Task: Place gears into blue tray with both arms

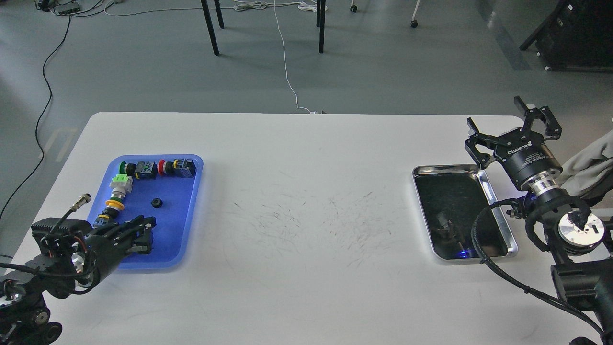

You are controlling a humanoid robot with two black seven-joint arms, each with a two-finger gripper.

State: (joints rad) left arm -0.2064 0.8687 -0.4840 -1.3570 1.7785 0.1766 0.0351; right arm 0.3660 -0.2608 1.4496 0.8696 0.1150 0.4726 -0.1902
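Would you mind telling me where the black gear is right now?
In the head view, the gear lies inside the blue tray on the table's left side, near the tray's middle, right of the row of push-button switches.

Left gripper (143, 235) jaws indistinct; hides blue tray (189, 191) corner.

Gear in the blue tray

One small black toothed gear (156, 202) lies flat on the floor of the shallow blue tray (191, 191), near its middle; the tray sits at the table's left side, long axis near-to-far.
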